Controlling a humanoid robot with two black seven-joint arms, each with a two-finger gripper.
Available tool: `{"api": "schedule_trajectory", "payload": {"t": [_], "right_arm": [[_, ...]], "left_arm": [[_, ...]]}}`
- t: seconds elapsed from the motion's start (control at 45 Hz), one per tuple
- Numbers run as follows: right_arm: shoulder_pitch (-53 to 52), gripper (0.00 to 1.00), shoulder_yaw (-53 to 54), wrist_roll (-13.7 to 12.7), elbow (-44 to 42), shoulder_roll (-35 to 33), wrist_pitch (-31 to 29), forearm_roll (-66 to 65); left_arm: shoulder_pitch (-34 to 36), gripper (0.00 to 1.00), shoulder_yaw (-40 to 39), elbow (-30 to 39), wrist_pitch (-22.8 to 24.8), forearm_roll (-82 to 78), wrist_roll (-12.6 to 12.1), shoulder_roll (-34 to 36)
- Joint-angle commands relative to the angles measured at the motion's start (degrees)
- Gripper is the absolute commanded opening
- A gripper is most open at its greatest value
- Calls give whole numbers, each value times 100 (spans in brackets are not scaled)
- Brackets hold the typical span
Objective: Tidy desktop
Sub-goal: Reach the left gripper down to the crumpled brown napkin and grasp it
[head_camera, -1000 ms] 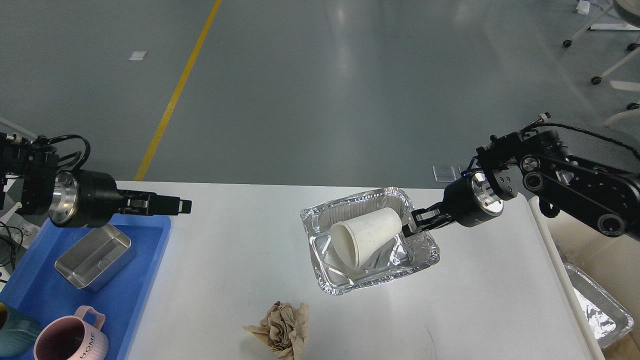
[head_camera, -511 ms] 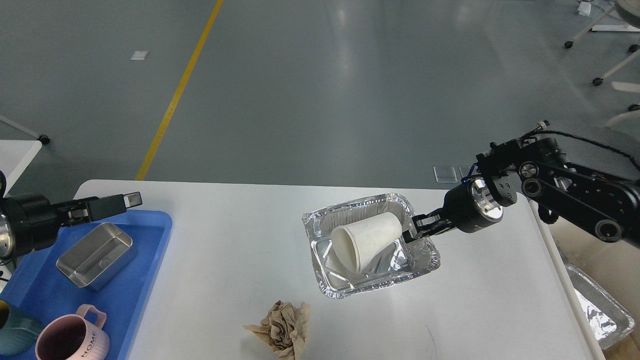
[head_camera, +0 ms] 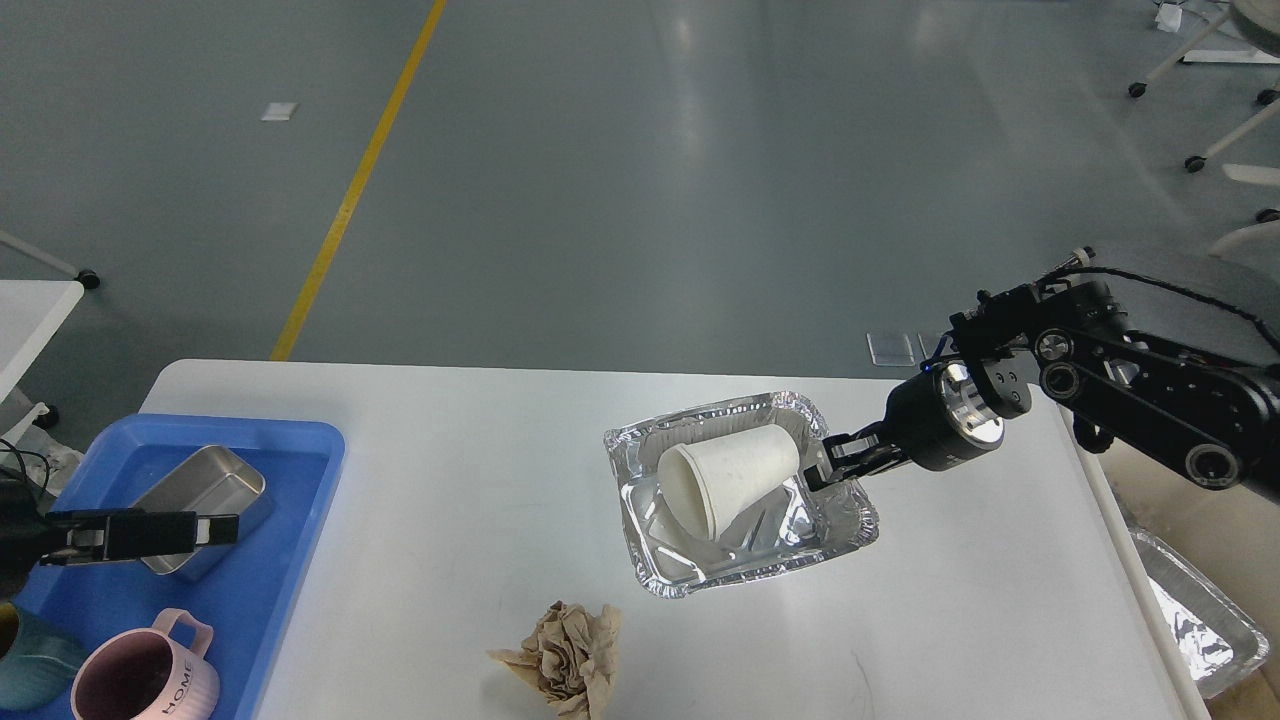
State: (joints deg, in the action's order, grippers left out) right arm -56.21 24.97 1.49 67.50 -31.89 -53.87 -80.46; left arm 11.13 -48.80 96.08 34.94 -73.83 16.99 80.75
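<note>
Two black hands show. The white counter (head_camera: 460,470) fills the lower middle of the frame. The right hand (head_camera: 822,462) sits right of centre, at the right rim of the foil tray (head_camera: 850,515) held up above the counter. It looks closed on that rim, but its tips are small and dark. A white paper cup (head_camera: 730,480) lies tipped inside the tray. The left hand (head_camera: 215,530) is at the lower left, over the blue tray (head_camera: 290,560) and partly covering a metal box (head_camera: 205,485). Its fingers are wide apart; it holds nothing. A crumpled brown paper (head_camera: 565,655) lies at the bottom, cut off by the edge.
</note>
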Motion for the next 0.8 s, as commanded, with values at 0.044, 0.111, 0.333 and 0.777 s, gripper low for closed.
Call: {"api": "schedule_trajectory", "payload": {"t": [0.044, 0.111, 0.333, 0.777], "right_arm": [[5, 0, -1, 0, 0, 16, 0, -5], [5, 0, -1, 0, 0, 16, 0, -5], [22, 0, -1, 0, -62, 42, 0, -5], [40, 0, -1, 0, -79, 51, 0, -5]], "left_arm": [[125, 78, -94, 7, 601, 0, -37, 46], [248, 78, -94, -2, 672, 0, -81, 2], [372, 78, -68, -45, 663, -8, -695, -515], [1346, 80, 1336, -1414, 628, -1027, -2560, -4794]]}}
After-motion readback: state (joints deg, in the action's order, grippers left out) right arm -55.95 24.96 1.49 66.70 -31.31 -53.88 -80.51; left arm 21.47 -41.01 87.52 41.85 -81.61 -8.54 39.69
